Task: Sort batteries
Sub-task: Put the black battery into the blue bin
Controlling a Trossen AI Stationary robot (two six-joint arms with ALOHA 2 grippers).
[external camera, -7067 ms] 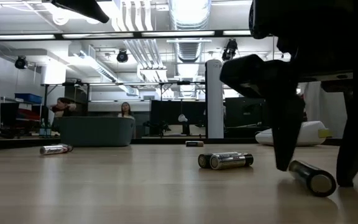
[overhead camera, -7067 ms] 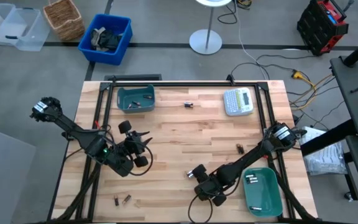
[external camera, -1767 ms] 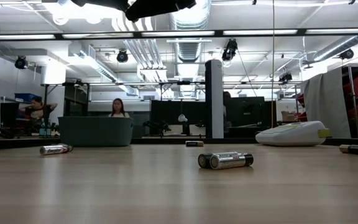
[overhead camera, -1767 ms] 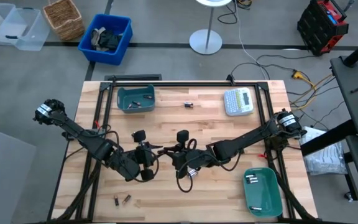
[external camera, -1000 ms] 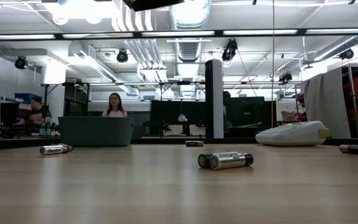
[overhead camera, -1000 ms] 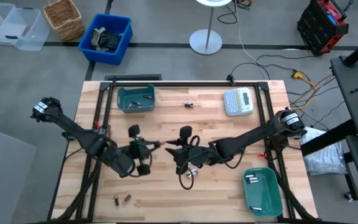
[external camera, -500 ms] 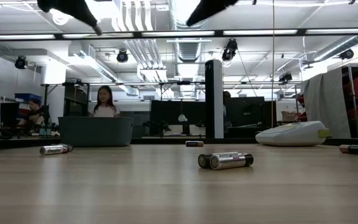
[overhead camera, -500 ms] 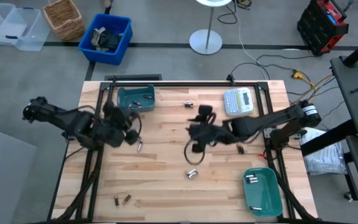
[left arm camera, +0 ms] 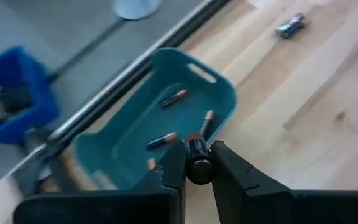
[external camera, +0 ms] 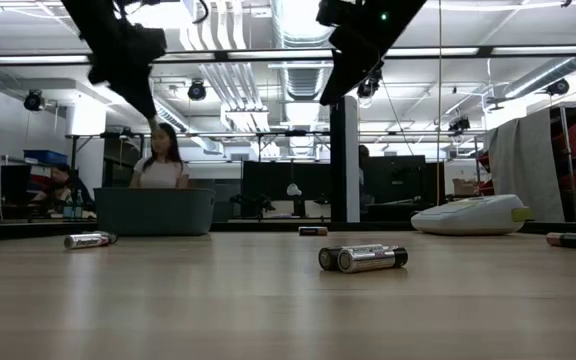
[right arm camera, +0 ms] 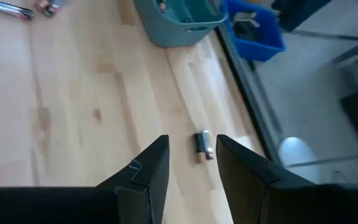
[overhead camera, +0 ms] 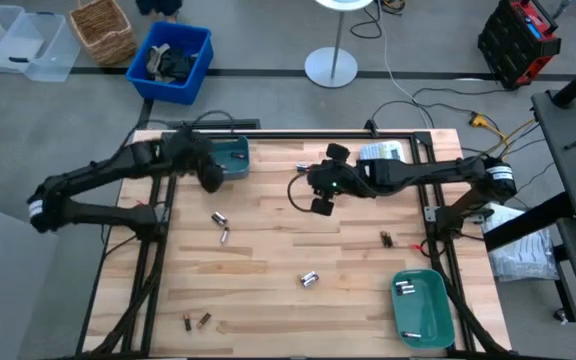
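The left gripper [left arm camera: 197, 153] was clamped on one dark battery [left arm camera: 198, 168], held end-on just at the near rim of the left teal bin [left arm camera: 226, 93]. Half a second before, this gripper was well short of the bin over the open table; it had since carried the cell to the rim, so release into the bin appeared to be the step that remained. The right gripper [right arm camera: 191, 150] was partly open and empty, poised above a pair of batteries lying to the right of the bin; it had also moved up from the table centre, which suggested that one of these cells was its next pick. Count: four coppery batteries lay inside the bin in the left wrist view. On the table [overhead camera: 268, 260], eleven loose cells showed: that pair, three [overhead camera: 221, 227] just in front of the bin, a touching pair [overhead camera: 309, 279] farther out, two [overhead camera: 197, 321] at the near edge and two [overhead camera: 385, 238] well to the right. The right teal bin [overhead camera: 436, 300], diagonally opposite, held at least two silvery cells. One label maker [overhead camera: 383, 151] lay far right of the left bin.
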